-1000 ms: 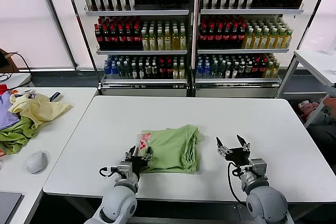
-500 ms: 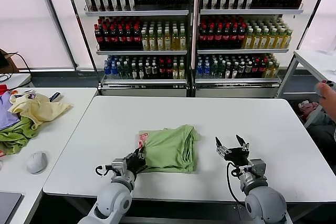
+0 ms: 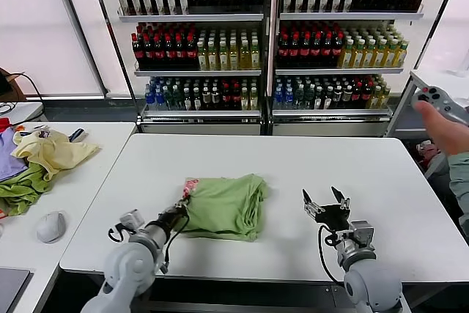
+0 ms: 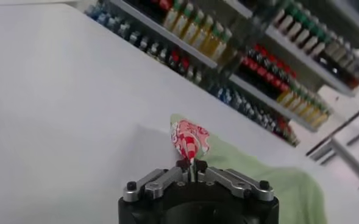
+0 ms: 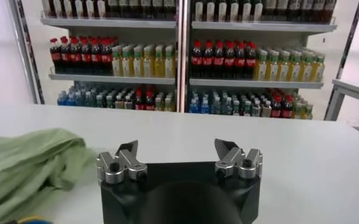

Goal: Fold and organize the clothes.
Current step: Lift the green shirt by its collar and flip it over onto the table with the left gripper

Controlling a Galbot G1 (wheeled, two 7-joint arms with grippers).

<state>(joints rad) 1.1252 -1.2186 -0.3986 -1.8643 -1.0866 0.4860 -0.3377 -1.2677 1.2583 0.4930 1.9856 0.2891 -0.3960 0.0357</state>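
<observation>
At the near edge of the white bench (image 3: 366,174), the left claw (image 3: 178,212) is clamped shut on the far left corner of the shirt (image 3: 223,207), pinching the bit of fabric that carries the red-and-white print (image 4: 189,139), which stands up just past the closed fingertips in the left wrist view. The right claw (image 3: 327,207) hovers above the bench to the right of the shirt, apart from it, with its fingers (image 5: 127,155) spread wide and holding nothing. The shirt itself, pale green and folded into a rumpled bundle, lies near the middle of the bench, a little toward the front. On a second bench (image 3: 80,181) to the left sit a grey mouse (image 3: 50,226) and a heap of yellow, green and purple clothes (image 3: 37,159). Behind everything stand shelves (image 3: 271,16) full of bottles. At the far right edge a person's hand (image 3: 443,133) holds a controller (image 3: 436,97).
</observation>
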